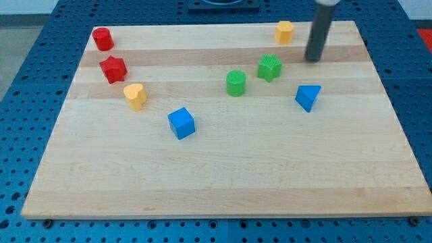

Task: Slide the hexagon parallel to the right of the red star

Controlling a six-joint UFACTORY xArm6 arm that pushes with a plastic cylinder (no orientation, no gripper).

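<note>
Bright, even light from overhead falls on the pale bench [223,175]; the blocks cast only short, soft shadows. No glare shows. Focus is fairly sharp, slightly soft along the view's top.

Rod [318,30] cut off by the view's top edge, upper part unseen. Dark fixture [223,4] at the view's top likewise cropped. Yellow block [285,32] shape hexagonal.

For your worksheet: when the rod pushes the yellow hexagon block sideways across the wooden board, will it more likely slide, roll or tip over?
The yellow hexagon will probably slide: it sits flat on the smooth wooden board. Tipping seems unlikely, since it looks squat and my tip meets blocks low down. It may turn if struck off-centre, because its sides are short facets.
</note>
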